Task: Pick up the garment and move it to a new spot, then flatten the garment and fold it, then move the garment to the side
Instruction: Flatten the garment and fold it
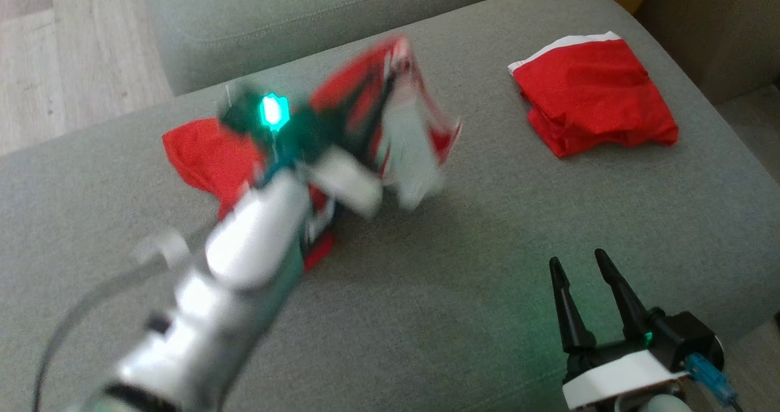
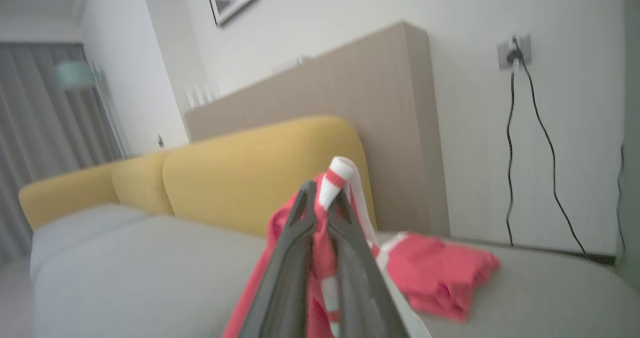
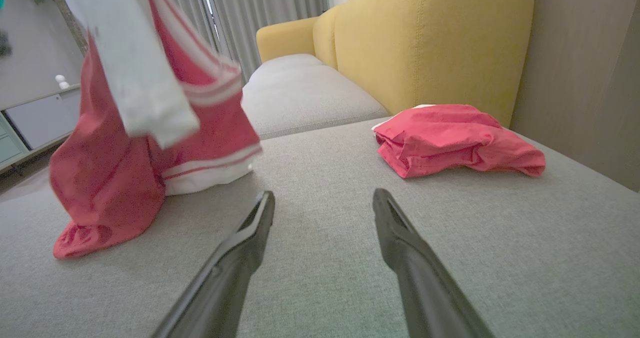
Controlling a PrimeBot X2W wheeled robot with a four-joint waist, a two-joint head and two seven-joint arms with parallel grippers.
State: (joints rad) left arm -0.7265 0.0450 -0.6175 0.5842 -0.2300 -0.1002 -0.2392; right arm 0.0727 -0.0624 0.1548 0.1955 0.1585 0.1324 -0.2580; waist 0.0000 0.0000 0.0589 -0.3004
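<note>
Left wrist view: left tool (image 2: pixel 322 198) has its fingers together, clamped on the garment (image 2: pixel 280 238), which is red cloth with white striped trim. A white band pokes up just past the fingertips, and the rest of the cloth hangs down both sides of the fingers. Beyond the tool and off to its right lies a second red piece (image 2: pixel 440 273), roughly folded (edges uneven, a bit crumpled), on the grey sofa seat (image 2: pixel 125 268). The yellow backrest (image 2: pixel 240 178) stands further out past the tips.

Head view: the left arm (image 1: pixel 244 247) and its tool are blurred, with a green light (image 1: pixel 272 111) on the wrist. The garment is partly lifted, and one red end sits under the arm to the tool's left. The right tool (image 1: pixel 577 259) has its fingers apart with nothing between them, pointing forward low over the seat. The garment is ahead of it and to its left, well apart. The second red piece is ahead and slightly to its right, also apart.

Right wrist view: bare grey seat shows in the gap between the spread fingers. The garment hangs up and to the left of the tips, its bottom red end touching the seat and a white part dangling in front. The second red piece lies ahead-right of the tips, near the yellow backrest.
</note>
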